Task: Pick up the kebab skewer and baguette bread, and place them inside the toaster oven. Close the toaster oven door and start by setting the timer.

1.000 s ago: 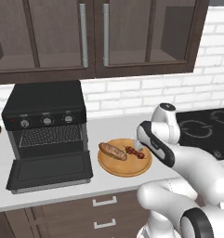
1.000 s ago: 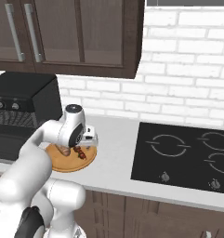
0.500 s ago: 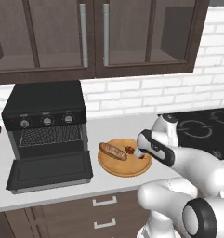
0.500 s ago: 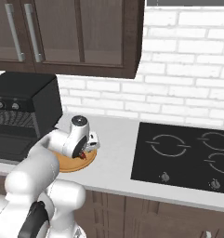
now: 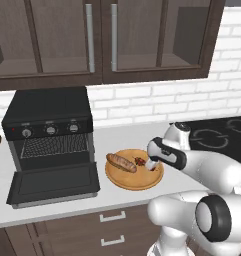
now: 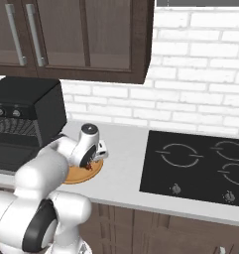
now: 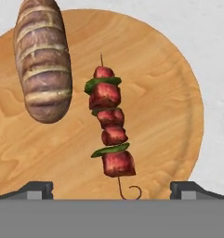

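**Gripper wide open over the plate**

Gripper (image 7: pixel 111 190) low over the round wooden plate (image 7: pixel 174 79), jaws spread wide, nothing between them; fingertips (image 7: pixel 36 189) straddle the hooked end of the kebab skewer (image 7: pixel 108 128). Skewer lies flat near plate centre. Baguette bread (image 7: pixel 42 60) lies beside it on the same plate, apart from it. Toaster oven (image 5: pixel 48 127) stands on the counter (image 5: pixel 122 135) just beside the plate; toaster oven door (image 5: pixel 54 184) dropped fully open, wire rack visible.

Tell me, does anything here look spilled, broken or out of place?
Nothing stands out. The golden-brown baguette bread and the meat kebab skewer lie apart on the round wooden plate; the black toaster oven stands with its door dropped open.
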